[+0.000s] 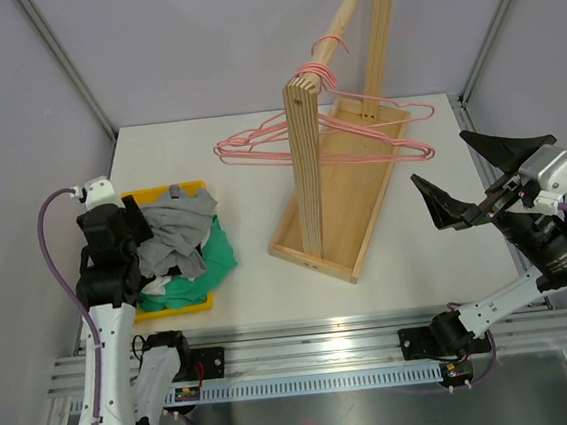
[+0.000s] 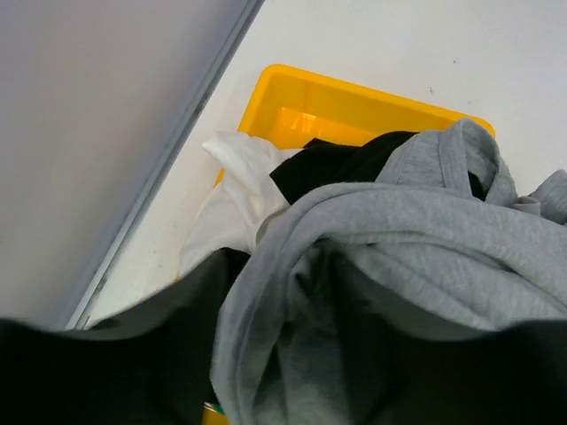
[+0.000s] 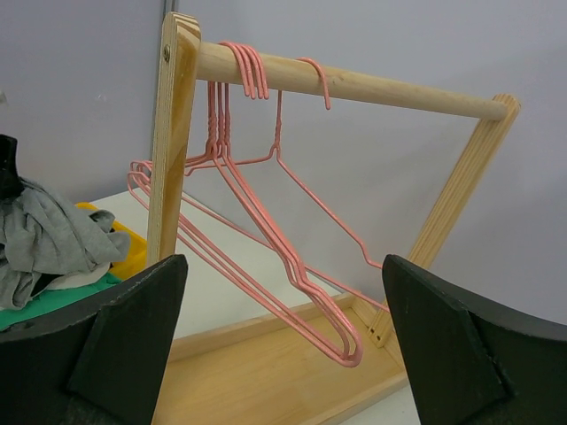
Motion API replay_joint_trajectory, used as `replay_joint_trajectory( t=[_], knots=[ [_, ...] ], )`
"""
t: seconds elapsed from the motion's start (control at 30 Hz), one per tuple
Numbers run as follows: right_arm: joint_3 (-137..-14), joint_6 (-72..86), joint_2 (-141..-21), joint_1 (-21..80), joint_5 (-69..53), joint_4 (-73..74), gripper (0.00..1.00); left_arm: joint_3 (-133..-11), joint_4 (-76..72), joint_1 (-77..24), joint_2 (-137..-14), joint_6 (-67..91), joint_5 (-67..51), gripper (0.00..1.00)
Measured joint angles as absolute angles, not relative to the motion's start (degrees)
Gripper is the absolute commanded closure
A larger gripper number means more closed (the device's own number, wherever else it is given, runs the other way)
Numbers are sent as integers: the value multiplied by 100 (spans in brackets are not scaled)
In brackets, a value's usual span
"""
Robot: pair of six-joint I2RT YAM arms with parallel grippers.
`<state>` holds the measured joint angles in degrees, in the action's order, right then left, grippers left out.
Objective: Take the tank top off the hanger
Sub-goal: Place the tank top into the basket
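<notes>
Progress is judged nearly complete. At the left of the overhead frame, the grey tank top [image 1: 177, 235] is seen heaped on other clothes in the yellow bin [image 1: 187, 305]. The left gripper [image 2: 306, 367] is sunk into its folds, and whether cloth is pinched or freed cannot be told. At centre, the pink hangers [image 3: 297, 274] are seen bare on the wooden rack [image 1: 307, 170]. At the right, the right gripper [image 1: 438, 156] is spread wide and empty. Only letting go and lifting clear seem left. Open room is offered by the bare table [image 1: 249, 276] between bin and rack, while the left wall is close.
</notes>
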<state>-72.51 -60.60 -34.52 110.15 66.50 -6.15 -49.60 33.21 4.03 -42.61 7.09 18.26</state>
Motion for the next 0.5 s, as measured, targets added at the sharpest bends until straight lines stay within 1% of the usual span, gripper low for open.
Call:
replay_joint_trajectory(
  t=[0.07, 0.1, 0.37, 0.5],
  knots=[
    [-7251, -6060, -3452, 11015, 6650, -615, 0, -4936, 3288, 403, -4145, 690, 1852, 6],
    [-7251, -6062, -3452, 11015, 6650, -615, 0, -4934, 3284, 403, -4077, 705, 1883, 1],
    [-7251, -6062, -3448, 11015, 6652, -615, 0, -5028, 3114, 403, -3833, 709, 2314, 1],
    [-7251, -6066, -3417, 11015, 6652, -617, 0, -5435, 3033, 403, -3975, 716, 2307, 1]
  ],
)
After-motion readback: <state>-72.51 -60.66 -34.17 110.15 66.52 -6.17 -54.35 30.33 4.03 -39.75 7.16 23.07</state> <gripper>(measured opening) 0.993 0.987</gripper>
